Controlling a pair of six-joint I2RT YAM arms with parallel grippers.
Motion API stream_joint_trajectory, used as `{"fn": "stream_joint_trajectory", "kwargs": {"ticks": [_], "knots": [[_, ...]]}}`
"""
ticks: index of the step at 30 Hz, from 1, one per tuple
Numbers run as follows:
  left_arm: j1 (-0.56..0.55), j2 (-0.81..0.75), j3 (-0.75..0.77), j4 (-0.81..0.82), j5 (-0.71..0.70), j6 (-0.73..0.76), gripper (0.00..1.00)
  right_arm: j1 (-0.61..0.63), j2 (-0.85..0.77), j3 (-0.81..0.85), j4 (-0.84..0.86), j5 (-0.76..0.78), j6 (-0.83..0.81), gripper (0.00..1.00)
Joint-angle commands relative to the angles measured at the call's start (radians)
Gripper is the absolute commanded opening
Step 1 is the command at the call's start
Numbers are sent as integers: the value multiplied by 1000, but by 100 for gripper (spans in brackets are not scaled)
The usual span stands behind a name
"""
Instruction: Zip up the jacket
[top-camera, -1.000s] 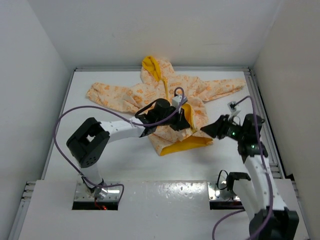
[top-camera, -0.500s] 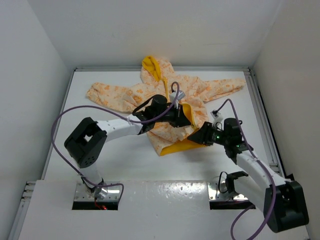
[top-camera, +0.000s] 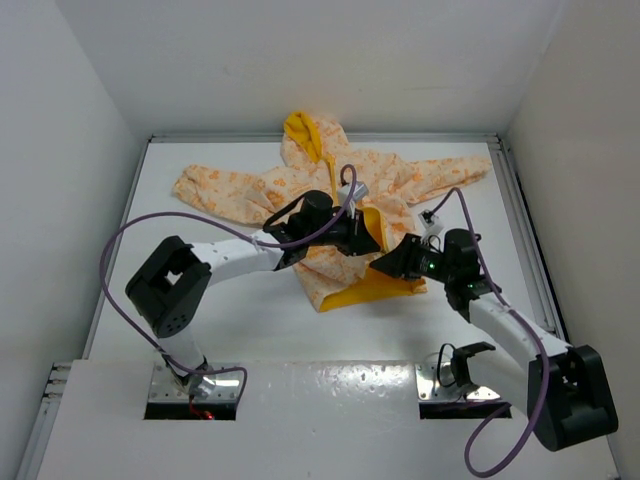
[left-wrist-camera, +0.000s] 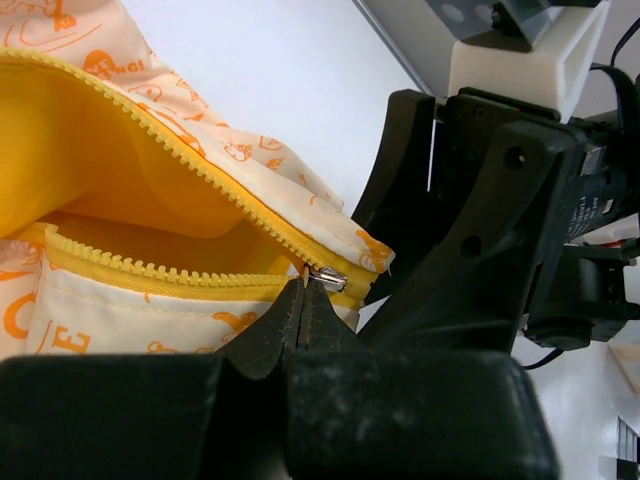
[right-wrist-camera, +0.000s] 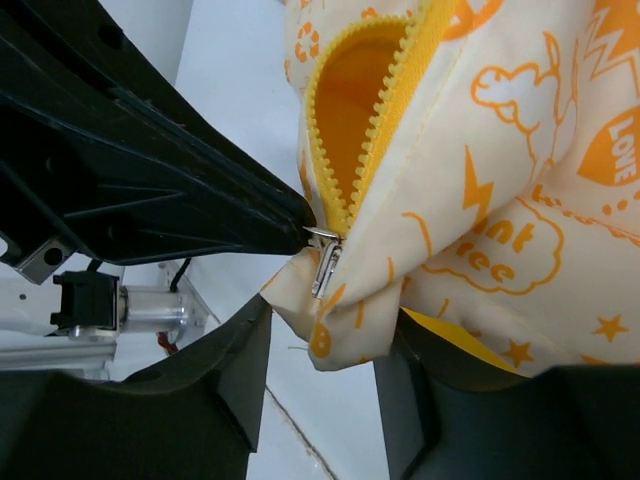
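Left fingers (left-wrist-camera: 265, 340) are clenching the tiny, likely slippery pull (left-wrist-camera: 327, 279). Right fingers (right-wrist-camera: 225, 370), parted, are straddling the limp hem (right-wrist-camera: 335, 345) of the jacket (right-wrist-camera: 500, 200).

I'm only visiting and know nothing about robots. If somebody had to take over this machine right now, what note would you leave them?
Left gripper: shut, tips right at the slider; whether it truly pinches it is unclear.
Right gripper: open, fingers either side of the hem corner, not clamped yet.
Jacket: flat on the table, hood away from the arms, front open, lining showing.
Done: both grippers at the zipper's bottom end.
Left: clamp the hem, pull the slider up toward the hood.
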Motion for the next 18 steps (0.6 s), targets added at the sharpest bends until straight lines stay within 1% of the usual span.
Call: {"fn": "stream_joint_trajectory", "kwargs": {"ticks": [1, 6, 7, 9, 12, 16, 17, 18], "knots": [[7, -51, -7, 18, 2, 6, 0, 3, -28, 51, 55, -8, -25, 45], [16, -51, -7, 18, 2, 6, 0, 3, -62, 45, -37, -45, -37, 55], [16, -51, -7, 18, 2, 6, 0, 1, -77, 44, -46, -57, -40, 59], [16, -51, -7, 18, 2, 6, 0, 1, -84, 35, -78, -56, -36, 63], [16, -51, -7, 18, 2, 6, 0, 4, -98, 24, -92, -25, -43, 63], [16, -51, -7, 28, 11, -5, 0, 6, -53, 16, -15, 5, -16, 63], [16, -51, -7, 28, 11, -5, 0, 10, -17, 19, 5, 5, -5, 60], [16, -51, -7, 28, 11, -5, 0, 9, -4, 19, 25, 5, 18, 59]]}}
